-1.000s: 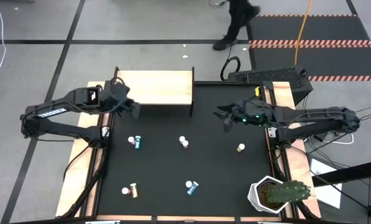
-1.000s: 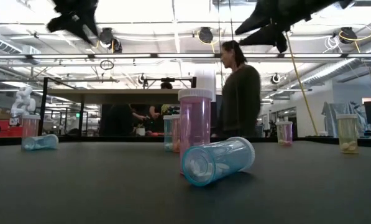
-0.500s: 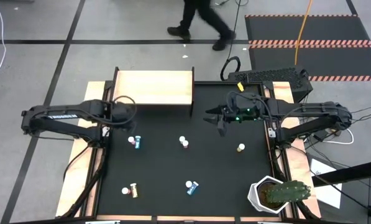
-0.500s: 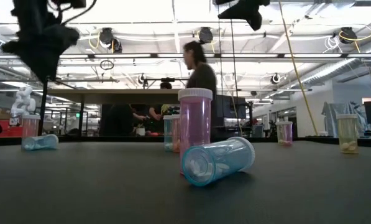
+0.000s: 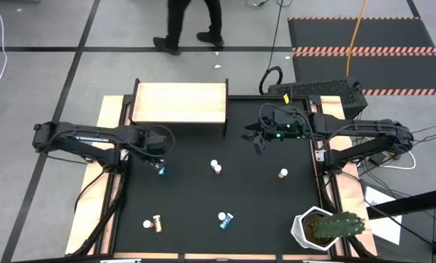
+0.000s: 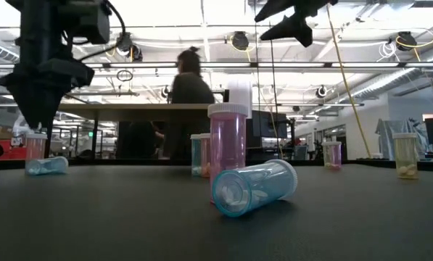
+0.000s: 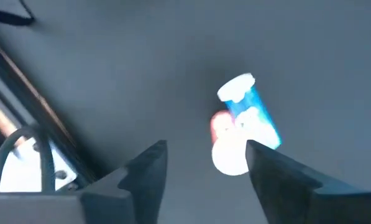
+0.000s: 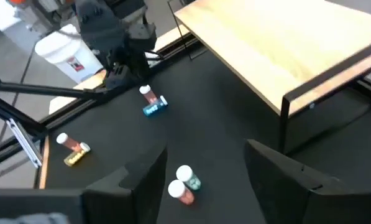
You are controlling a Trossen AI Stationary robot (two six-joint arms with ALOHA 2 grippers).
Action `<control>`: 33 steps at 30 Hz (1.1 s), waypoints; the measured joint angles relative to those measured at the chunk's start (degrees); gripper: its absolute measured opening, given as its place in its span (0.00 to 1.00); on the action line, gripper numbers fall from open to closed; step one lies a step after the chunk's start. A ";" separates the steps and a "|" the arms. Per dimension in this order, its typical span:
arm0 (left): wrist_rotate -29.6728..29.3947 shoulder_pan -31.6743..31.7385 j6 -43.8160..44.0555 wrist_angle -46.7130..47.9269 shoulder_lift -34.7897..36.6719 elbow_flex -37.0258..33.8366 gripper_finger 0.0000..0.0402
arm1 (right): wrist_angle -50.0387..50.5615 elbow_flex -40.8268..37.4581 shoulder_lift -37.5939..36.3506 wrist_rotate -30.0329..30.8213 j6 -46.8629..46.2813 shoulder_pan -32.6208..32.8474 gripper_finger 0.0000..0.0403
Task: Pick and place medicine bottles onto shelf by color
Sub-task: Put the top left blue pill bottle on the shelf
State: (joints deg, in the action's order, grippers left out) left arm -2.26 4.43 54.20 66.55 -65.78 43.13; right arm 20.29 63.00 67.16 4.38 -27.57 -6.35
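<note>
My left gripper (image 7: 204,165), fingers spread and empty, hovers over the mat with the toppled blue bottle (image 7: 252,112) at about three o'clock, its long axis running eleven to five beside an upright red one (image 7: 225,134). My right gripper (image 8: 204,171), also open, waits well apart near the shelf (image 5: 180,102), so the left is nearer.

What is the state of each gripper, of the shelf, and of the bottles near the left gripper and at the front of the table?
left gripper: open, empty, above a pair of bottles
right gripper: open, empty, in the air
blue bottle: lying on its side
red bottle: upright beside the blue bottle
front blue bottle: lying on its side
pink bottle: upright, capped
shelf: top bare
</note>
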 joint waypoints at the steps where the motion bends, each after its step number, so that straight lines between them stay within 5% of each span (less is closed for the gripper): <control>1: 0.66 0.00 -0.54 -0.01 -1.00 0.00 0.59 | 0.77 0.00 0.02 0.00 -0.51 -0.06 0.56; 12: 2.80 0.04 -3.28 -4.98 -4.15 0.02 0.63 | 2.23 0.00 0.07 0.00 -1.82 -0.04 0.60; 33: 0.76 0.48 -4.64 3.45 -0.01 1.99 0.59 | -0.81 0.00 0.07 0.00 -1.25 -0.04 0.60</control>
State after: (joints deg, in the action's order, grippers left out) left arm -1.50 4.91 49.56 70.00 -65.78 45.12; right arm 19.48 63.00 67.22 4.38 -28.82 -6.39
